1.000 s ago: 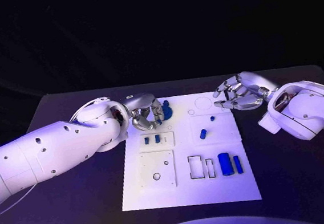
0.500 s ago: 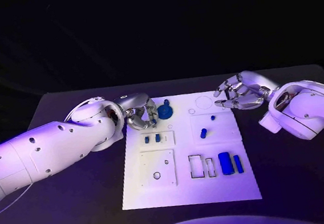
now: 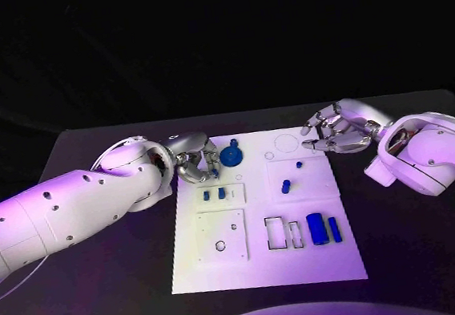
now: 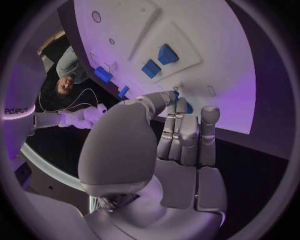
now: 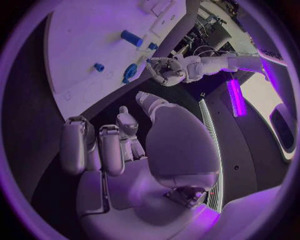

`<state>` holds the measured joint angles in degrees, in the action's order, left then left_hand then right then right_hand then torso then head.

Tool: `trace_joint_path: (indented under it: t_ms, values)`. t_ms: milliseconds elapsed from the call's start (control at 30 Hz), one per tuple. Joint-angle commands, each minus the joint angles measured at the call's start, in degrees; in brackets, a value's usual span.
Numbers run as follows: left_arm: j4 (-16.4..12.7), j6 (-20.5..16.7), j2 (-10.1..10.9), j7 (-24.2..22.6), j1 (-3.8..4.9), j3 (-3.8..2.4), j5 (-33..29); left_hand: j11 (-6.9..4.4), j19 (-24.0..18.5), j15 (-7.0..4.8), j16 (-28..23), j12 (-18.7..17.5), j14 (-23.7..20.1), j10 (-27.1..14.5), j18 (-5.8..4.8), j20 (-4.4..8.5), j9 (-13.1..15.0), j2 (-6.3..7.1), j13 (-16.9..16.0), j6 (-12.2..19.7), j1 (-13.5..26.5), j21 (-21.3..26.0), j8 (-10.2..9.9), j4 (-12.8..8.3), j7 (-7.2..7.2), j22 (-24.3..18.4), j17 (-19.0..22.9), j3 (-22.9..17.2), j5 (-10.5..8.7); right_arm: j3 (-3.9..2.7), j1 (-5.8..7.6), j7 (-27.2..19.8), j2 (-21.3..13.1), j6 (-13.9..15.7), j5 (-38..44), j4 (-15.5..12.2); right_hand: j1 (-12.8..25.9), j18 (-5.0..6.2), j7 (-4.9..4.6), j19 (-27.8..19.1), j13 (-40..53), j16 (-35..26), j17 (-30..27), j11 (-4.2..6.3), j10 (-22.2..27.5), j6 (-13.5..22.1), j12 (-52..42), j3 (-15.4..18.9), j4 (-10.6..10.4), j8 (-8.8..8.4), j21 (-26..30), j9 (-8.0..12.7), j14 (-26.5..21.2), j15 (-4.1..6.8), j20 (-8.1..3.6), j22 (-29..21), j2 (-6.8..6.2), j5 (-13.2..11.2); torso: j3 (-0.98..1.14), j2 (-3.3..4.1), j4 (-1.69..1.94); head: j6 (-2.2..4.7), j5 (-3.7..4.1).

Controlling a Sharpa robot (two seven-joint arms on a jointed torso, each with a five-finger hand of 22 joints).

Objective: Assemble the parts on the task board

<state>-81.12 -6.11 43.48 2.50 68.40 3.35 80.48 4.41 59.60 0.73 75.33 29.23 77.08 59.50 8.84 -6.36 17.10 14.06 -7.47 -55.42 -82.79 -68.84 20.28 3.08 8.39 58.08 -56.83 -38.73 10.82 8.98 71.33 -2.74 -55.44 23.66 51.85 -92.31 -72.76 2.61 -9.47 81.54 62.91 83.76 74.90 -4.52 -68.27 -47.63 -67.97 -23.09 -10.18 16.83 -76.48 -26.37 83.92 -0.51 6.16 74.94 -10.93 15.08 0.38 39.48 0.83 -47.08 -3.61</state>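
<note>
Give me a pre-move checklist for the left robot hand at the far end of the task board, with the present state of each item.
1. Left robot hand over the task board's far left corner: ok.
2. Left robot hand holding a part: ok; its fingers are curled and a small blue part shows between them.
3. Round blue part beside the left fingertips, free of them: cannot tell.
4. Right robot hand off the board's far right corner, holding nothing, fingers curled: ok.
5. Two blue cylinders lying beside the near right recesses: ok.
</note>
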Motion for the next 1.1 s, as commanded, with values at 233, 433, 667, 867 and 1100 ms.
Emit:
trace_joint_path:
  t_ms: [233, 433, 667, 867, 1100]
  values:
    - [0.04, 2.16, -0.25, 0.14, -0.28, -0.03, -0.60, 0.21, -0.01, -0.10, 0.14, -0.47, 0.30, 0.21, -0.49, 0.00, -0.07, 0.00, 0.10, -0.32, 0.56, -0.19, -0.43, -0.28, 0.00, -0.16, 0.27, 0.14, -0.06, 0.01, -0.04, -0.40, 0.01, -0.19, 0.40, -0.03, 0.17, 0.96, 0.11, -0.39, -0.02, -0.36, 2.08, 0.04, 0.19, 0.42, 0.31, -0.07, -0.42, 0.37, 0.19, -0.09, 2.85, 0.32, 0.12, 5.59, 0.33, 0.35, -0.02, -0.05, 0.02, -0.18, 0.02]
    - [0.01, 2.43, -0.26, 0.05, -0.34, -0.03, -0.63, 0.20, 0.01, -0.10, 0.14, -0.52, 0.28, 0.21, -0.49, 0.00, -0.07, -0.02, 0.11, -0.33, 0.54, -0.20, -0.45, -0.30, -0.02, -0.13, 0.29, 0.11, -0.05, 0.01, -0.04, -0.40, 0.00, -0.18, 0.40, -0.04, 0.17, 0.96, 0.11, -0.39, -0.02, -0.36, 2.08, 0.04, 0.19, 0.42, 0.31, -0.07, -0.42, 0.37, 0.19, -0.09, 2.85, 0.32, 0.12, 5.59, 0.33, 0.35, 0.00, -0.03, 0.02, -0.15, -0.04]
    - [0.21, 2.55, -0.52, 0.11, -0.36, -0.02, -0.64, 0.20, 0.01, -0.10, 0.14, -0.52, 0.28, 0.21, -0.49, 0.00, -0.07, -0.02, 0.11, -0.33, 0.54, -0.20, -0.45, -0.30, -0.02, -0.13, 0.29, 0.11, -0.05, 0.01, -0.04, -0.41, 0.03, -0.20, 0.40, -0.04, 0.17, 0.96, 0.11, -0.39, -0.02, -0.36, 2.08, 0.04, 0.19, 0.42, 0.31, -0.07, -0.42, 0.37, 0.19, -0.09, 2.85, 0.32, 0.12, 5.59, 0.33, 0.35, -0.01, -0.03, 0.01, -0.18, -0.03]
    - [0.78, 2.84, -0.90, 0.46, -0.45, 0.00, -0.59, 0.21, 0.01, -0.10, 0.13, -0.64, 0.27, 0.22, -0.49, -0.01, -0.08, -0.04, 0.13, -0.34, 0.53, -0.22, -0.50, -0.32, -0.02, -0.10, 0.34, 0.05, -0.05, 0.01, -0.04, -0.42, 0.08, -0.23, 0.40, 0.02, 0.17, 0.96, 0.11, -0.39, -0.02, -0.36, 2.08, 0.04, 0.19, 0.42, 0.31, -0.07, -0.42, 0.37, 0.19, -0.09, 2.85, 0.32, 0.12, 5.59, 0.33, 0.35, 0.01, 0.02, 0.00, -0.24, 0.00]
    - [1.60, 3.39, -1.40, 0.23, -0.62, 0.04, -0.30, 0.33, -0.24, -0.01, 0.00, -1.14, 0.09, 0.12, -0.45, -0.08, -0.17, 0.11, 0.24, -0.20, 0.81, -0.07, -0.80, -0.27, 0.08, -0.28, 0.78, 0.05, -0.11, 0.01, -0.05, -0.41, 0.12, -0.24, 0.40, 0.02, 0.17, 0.96, 0.11, -0.39, -0.02, -0.36, 2.08, 0.04, 0.19, 0.42, 0.31, -0.07, -0.42, 0.37, 0.19, -0.09, 2.85, 0.32, 0.12, 5.59, 0.33, 0.35, 0.03, 0.05, -0.05, -0.40, 0.14]
